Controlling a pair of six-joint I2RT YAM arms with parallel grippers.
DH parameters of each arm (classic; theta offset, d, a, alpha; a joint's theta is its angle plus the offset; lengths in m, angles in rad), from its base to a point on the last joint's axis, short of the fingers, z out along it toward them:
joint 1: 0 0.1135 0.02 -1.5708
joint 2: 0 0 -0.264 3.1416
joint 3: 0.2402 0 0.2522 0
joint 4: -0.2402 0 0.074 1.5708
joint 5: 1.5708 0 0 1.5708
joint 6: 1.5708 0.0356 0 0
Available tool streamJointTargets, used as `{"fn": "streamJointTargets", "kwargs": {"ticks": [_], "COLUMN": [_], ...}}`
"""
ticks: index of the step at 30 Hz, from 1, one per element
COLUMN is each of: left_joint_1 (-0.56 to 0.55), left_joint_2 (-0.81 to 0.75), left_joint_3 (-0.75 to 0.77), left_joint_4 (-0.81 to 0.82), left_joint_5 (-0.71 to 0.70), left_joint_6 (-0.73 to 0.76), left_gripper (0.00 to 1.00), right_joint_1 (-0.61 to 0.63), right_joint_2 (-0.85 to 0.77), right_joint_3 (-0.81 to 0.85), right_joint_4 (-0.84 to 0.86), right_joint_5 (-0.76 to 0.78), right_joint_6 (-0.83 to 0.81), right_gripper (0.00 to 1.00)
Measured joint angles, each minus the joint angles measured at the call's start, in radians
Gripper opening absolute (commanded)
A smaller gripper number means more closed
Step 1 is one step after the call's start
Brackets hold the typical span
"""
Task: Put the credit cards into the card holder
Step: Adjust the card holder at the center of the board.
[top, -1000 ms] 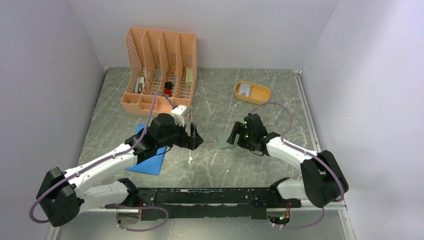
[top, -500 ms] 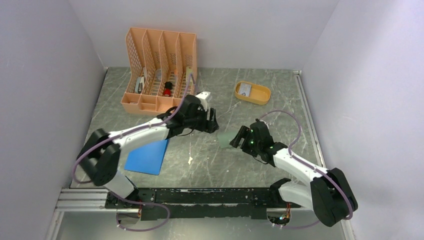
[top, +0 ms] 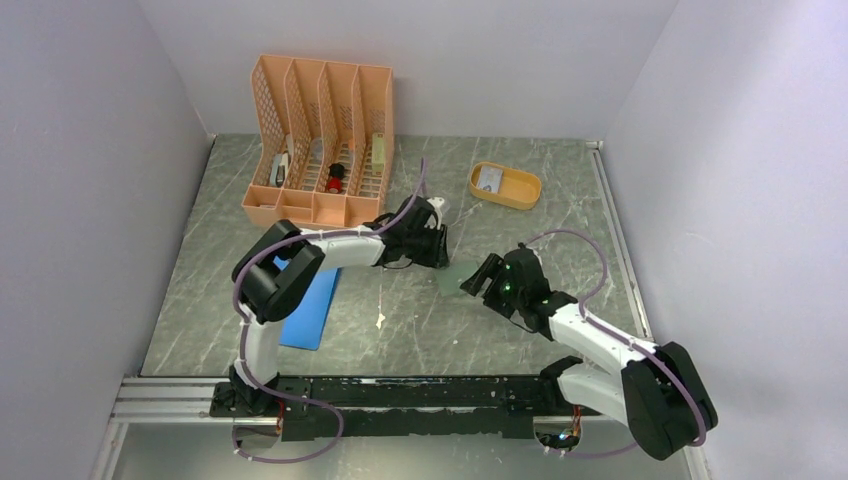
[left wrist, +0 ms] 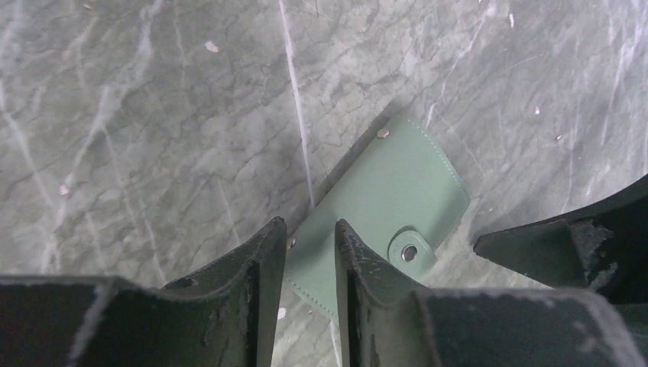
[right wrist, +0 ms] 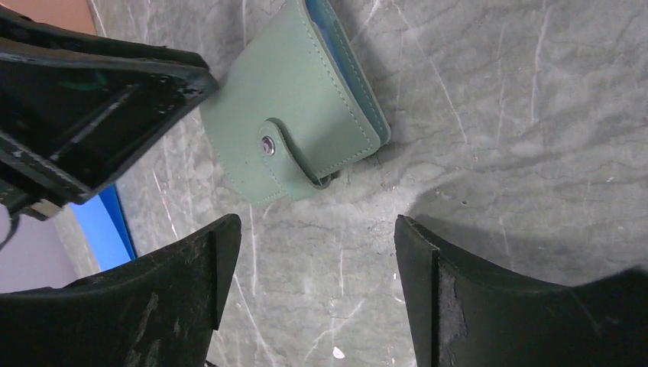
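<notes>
The card holder (top: 453,277), a sage-green wallet, lies folded on the table with its snap tab fastened (right wrist: 267,145). My left gripper (top: 437,246) hovers at its back left corner. In the left wrist view the jaws (left wrist: 309,229) stand narrowly apart, with the card holder (left wrist: 382,191) showing through the gap and nothing pinched. My right gripper (top: 487,275) is just right of the wallet, its jaws (right wrist: 313,229) wide open over bare table, short of the card holder (right wrist: 290,115). A pale credit card (top: 488,178) rests in the yellow tray (top: 520,192) at the back.
An orange file organiser (top: 320,140) with small items stands at the back left. A flat blue pad (top: 310,305) lies left of centre, under the left arm. A small pale scrap (top: 380,320) sits on the table in front of the wallet. Walls close in both sides.
The left arm swung right and away from its base, off the blue pad to the wallet, and its jaws narrowed. The right gripper barely moved.
</notes>
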Motion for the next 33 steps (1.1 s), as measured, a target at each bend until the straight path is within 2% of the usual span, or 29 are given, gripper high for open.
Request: {"fn": "streamJointTargets", "kwargs": {"ticks": [6, 18, 22, 27, 33], "left_joint_1": [-0.042, -0.107, -0.143, -0.18, -0.185], "left_joint_2": [0.024, -0.149, -0.215, -0.314, -0.436], "left_joint_3": [-0.018, -0.315, -0.41, -0.532, -0.6], "left_joint_4": [0.036, 0.198, 0.234, 0.255, 0.196], "left_joint_5": [-0.007, -0.013, -0.023, -0.068, -0.132], "left_joint_6": [-0.014, -0.112, -0.149, -0.201, -0.222], "left_gripper": [0.23, 0.12, 0.11, 0.11, 0.14], "right_joint_1": [-0.002, -0.003, 0.037, 0.159, 0.204], "right_joint_2": [0.054, 0.223, 0.276, 0.321, 0.277], "right_joint_3": [0.01, 0.115, 0.145, 0.181, 0.185], "right_joint_4": [0.032, 0.083, 0.115, 0.129, 0.043], "right_joint_5": [-0.004, -0.015, -0.007, 0.043, 0.103], "right_joint_6": [0.016, -0.067, -0.098, -0.118, -0.132], "right_gripper": [0.77, 0.76, 0.75, 0.75, 0.77]}}
